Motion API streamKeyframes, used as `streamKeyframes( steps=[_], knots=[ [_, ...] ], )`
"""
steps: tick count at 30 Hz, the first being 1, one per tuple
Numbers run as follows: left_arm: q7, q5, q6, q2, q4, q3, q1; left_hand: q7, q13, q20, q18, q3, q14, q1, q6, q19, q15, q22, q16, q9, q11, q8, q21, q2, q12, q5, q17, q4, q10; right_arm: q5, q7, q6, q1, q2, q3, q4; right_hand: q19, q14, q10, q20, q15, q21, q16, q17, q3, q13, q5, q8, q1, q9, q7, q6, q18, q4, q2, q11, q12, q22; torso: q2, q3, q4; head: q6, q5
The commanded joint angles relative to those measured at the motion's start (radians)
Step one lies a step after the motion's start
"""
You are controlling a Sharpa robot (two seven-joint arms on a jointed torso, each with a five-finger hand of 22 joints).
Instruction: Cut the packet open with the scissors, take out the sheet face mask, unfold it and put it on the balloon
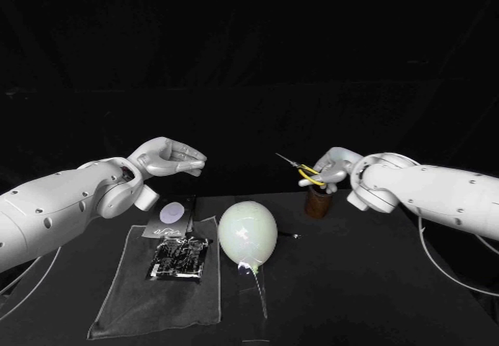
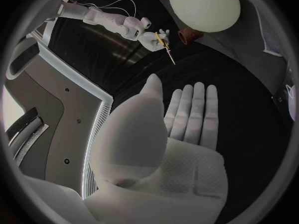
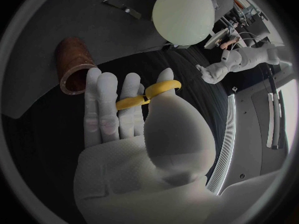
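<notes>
A pale green balloon lies at the table's middle, knot toward me. Left of it, on a grey cloth, lie a glossy black crinkled packet and, just behind it, a dark flat packet with a pale oval. My right hand is raised right of the balloon and grips the yellow-handled scissors, blades pointing up and left. My left hand hangs above the cloth's far end, fingers loosely bent, holding nothing.
A brown cup stands under my right hand. A small metal piece lies just right of the balloon. Bare black table stretches to the front right.
</notes>
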Motion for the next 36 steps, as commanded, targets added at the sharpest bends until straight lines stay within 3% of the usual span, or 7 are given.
streamKeyframes(
  steps=[1,8,15,16,28,34,36],
  knots=[
    [0.0,-0.028,-0.025,0.034,-0.039,0.001,0.011,0.049,0.0,0.018,-0.019,0.013,-0.075,-0.012,-0.025,-0.055,0.028,-0.021,-0.039,-0.006,0.024,-0.014,-0.039,-0.024,0.003,-0.002,-0.016,0.009,-0.081,-0.224,-0.043,0.076,0.007,0.062,0.001,-0.067,-0.003,-0.001,0.086,-0.006,-0.037,0.005,-0.006,-0.002,0.002,0.015,0.0,-0.006,0.345,0.002,-0.001,0.005,0.017,-0.001,0.34,-0.034,0.069,0.001,0.003,0.0,-0.0006,0.012,-0.011],
    [0.015,-0.132,-0.069,0.116,-0.128,0.0,0.028,0.053,0.002,0.024,-0.042,0.04,-0.14,-0.012,-0.037,-0.167,0.045,-0.043,-0.069,-0.009,0.031,-0.018,-0.094,-0.038,-0.004,-0.002,-0.037,0.009,-0.101,-0.482,-0.038,0.081,0.013,0.206,0.002,-0.209,-0.006,-0.002,0.085,-0.004,-0.038,0.005,-0.013,-0.004,0.001,0.009,-0.003,-0.007,0.339,0.002,-0.001,0.006,0.015,0.005,0.338,-0.034,0.06,0.003,0.008,0.0006,-0.0003,0.019,-0.014],
    [0.017,-0.179,-0.086,0.183,-0.191,0.001,0.047,0.051,0.001,0.025,-0.072,0.057,-0.215,-0.011,-0.042,-0.32,0.059,-0.055,-0.113,-0.011,0.036,-0.017,-0.144,-0.042,-0.006,-0.002,-0.068,0.008,-0.117,-0.683,-0.062,0.055,0.02,0.299,0.002,-0.276,-0.021,-0.017,0.074,0.016,-0.043,-0.001,-0.046,-0.014,-0.001,-0.039,-0.003,-0.018,0.332,0.0,-0.001,0.002,0.002,0.02,0.334,-0.034,0.002,0.003,0.009,0.0009,0.0003,0.018,-0.011],
    [0.016,-0.185,-0.085,0.191,-0.198,0.001,0.049,0.05,0.002,0.025,-0.084,0.06,-0.222,-0.009,-0.037,-0.398,0.06,-0.062,-0.118,-0.01,0.035,-0.013,-0.168,-0.042,-0.005,-0.003,-0.073,0.008,-0.118,-0.702,-0.066,0.053,0.02,0.308,0.002,-0.28,-0.021,-0.017,0.074,0.016,-0.043,-0.001,-0.046,-0.014,-0.001,-0.039,-0.003,-0.018,0.332,0.0,-0.001,0.002,0.002,0.02,0.333,-0.034,0.002,0.003,0.008,0.0009,0.0008,0.017,-0.012],
    [-0.023,-0.286,-0.06,0.286,-0.26,-0.001,0.064,0.033,0.001,0.026,-0.083,0.069,-0.335,-0.002,-0.037,-0.431,0.066,-0.061,-0.151,-0.01,0.034,-0.008,-0.182,-0.038,-0.006,-0.002,-0.132,0.006,-0.128,-0.897,-0.106,0.049,0.022,0.367,-0.002,-0.254,-0.041,-0.032,0.069,0.036,-0.042,-0.013,-0.064,-0.02,-0.008,-0.049,-0.003,-0.035,0.335,-0.009,0.0,-0.002,-0.006,0.038,0.328,-0.032,-0.022,0.0,0.008,0.0006,-0.0008,0.032,0.005],
    [-0.046,-0.306,-0.056,0.332,-0.291,-0.002,0.069,0.046,0.001,0.019,-0.031,0.077,-0.381,-0.013,-0.071,-0.501,0.076,-0.067,-0.165,-0.019,0.04,-0.016,-0.197,-0.012,-0.007,-0.003,-0.162,0.008,-0.133,-0.949,-0.119,0.062,0.022,0.38,-0.003,-0.228,-0.043,-0.033,0.07,0.038,-0.041,-0.015,-0.067,-0.021,-0.009,-0.051,-0.003,-0.037,0.336,-0.01,0.0,0.0,-0.006,0.042,0.327,-0.032,-0.025,0.0,0.008,-0.0002,-0.0006,0.041,0.015],
    [-0.049,-0.319,-0.056,0.345,-0.302,-0.002,0.07,0.053,0.0,0.02,-0.029,0.078,-0.389,-0.016,-0.079,-0.519,0.077,-0.069,-0.167,-0.021,0.043,-0.019,-0.2,-0.01,-0.008,-0.002,-0.166,0.007,-0.137,-0.96,-0.124,0.064,0.022,0.379,-0.003,-0.218,-0.044,-0.033,0.07,0.038,-0.041,-0.015,-0.067,-0.021,-0.009,-0.051,-0.003,-0.037,0.336,-0.01,0.0,0.0,-0.006,0.042,0.327,-0.032,-0.026,0.0,0.007,-0.0001,0.0006,0.042,0.015]
  ],
)
